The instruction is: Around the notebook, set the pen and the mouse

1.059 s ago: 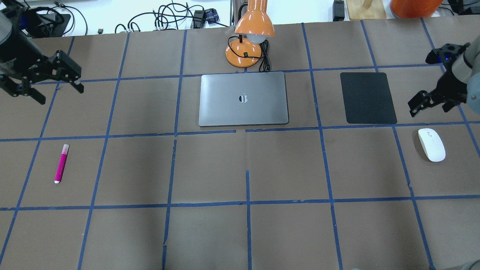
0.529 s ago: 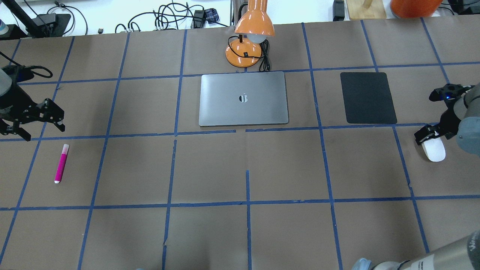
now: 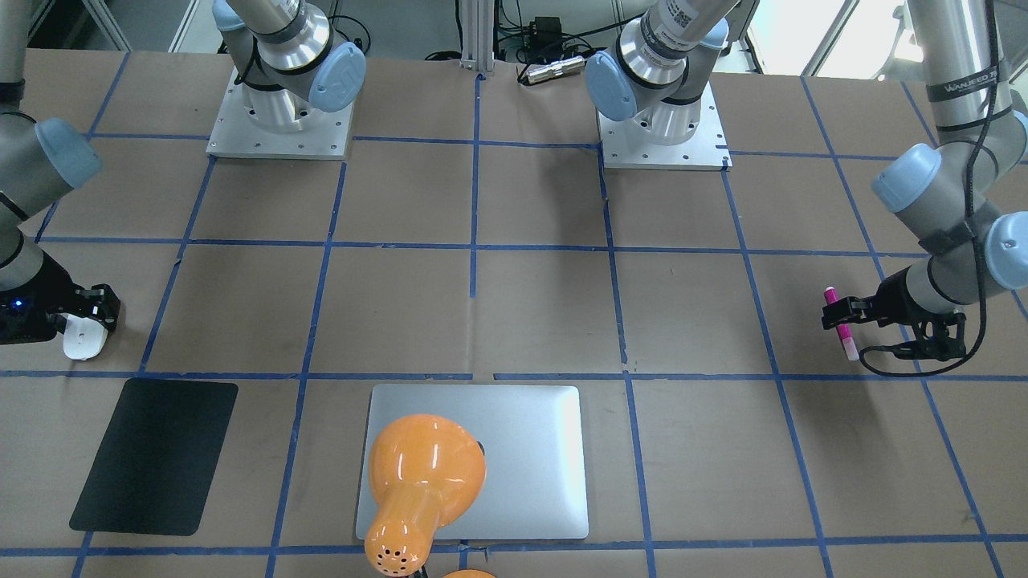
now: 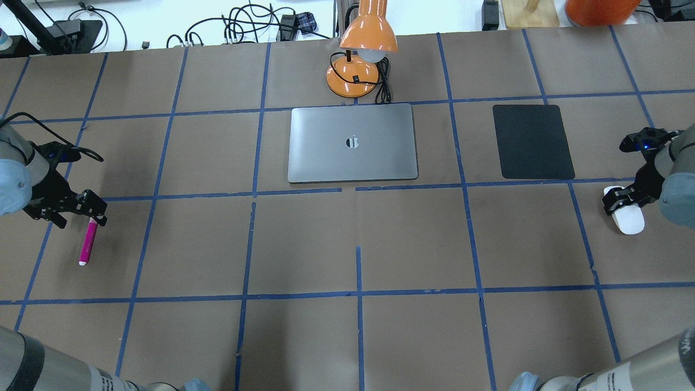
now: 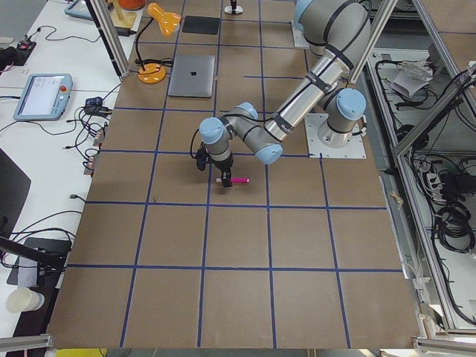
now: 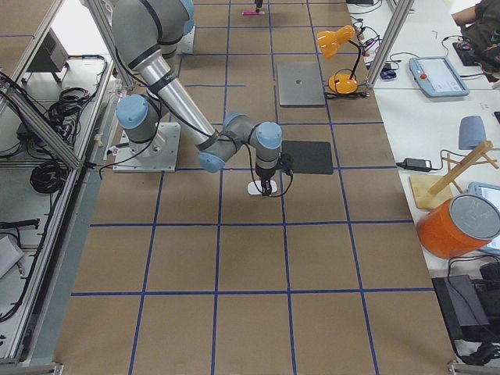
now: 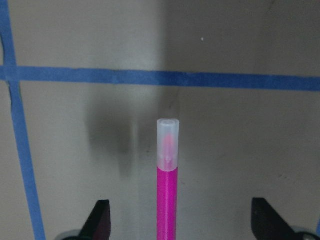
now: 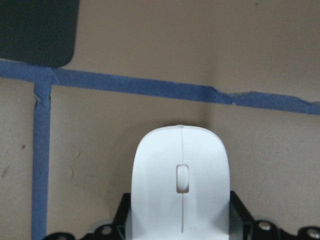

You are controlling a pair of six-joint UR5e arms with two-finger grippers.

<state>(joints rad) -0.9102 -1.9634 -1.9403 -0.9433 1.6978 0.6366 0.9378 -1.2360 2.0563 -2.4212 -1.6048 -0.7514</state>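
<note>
The magenta pen (image 4: 88, 244) lies flat on the table at the far left. My left gripper (image 4: 82, 217) is lowered over its pale cap end. The left wrist view has the pen (image 7: 166, 190) between two wide-apart fingertips (image 7: 100, 220), so this gripper is open. At the far right the white mouse (image 4: 630, 221) rests on the table with my right gripper (image 4: 619, 205) down on its far end. From the right wrist, black fingers (image 8: 125, 215) press against both sides of the mouse (image 8: 181, 165). The silver-grey notebook (image 4: 353, 163) lies closed at the centre back.
An orange desk lamp (image 4: 366, 38) with a black cord stands just behind the notebook; in the front-facing view its shade (image 3: 422, 474) covers part of the notebook (image 3: 538, 449). A black mat (image 4: 533, 141) lies between the notebook and the mouse.
Both arms moved toward the robot and lower. The left gripper went from beyond the pen to over its cap end. The right gripper settled onto the mouse. Pen and mouse stayed put.
</note>
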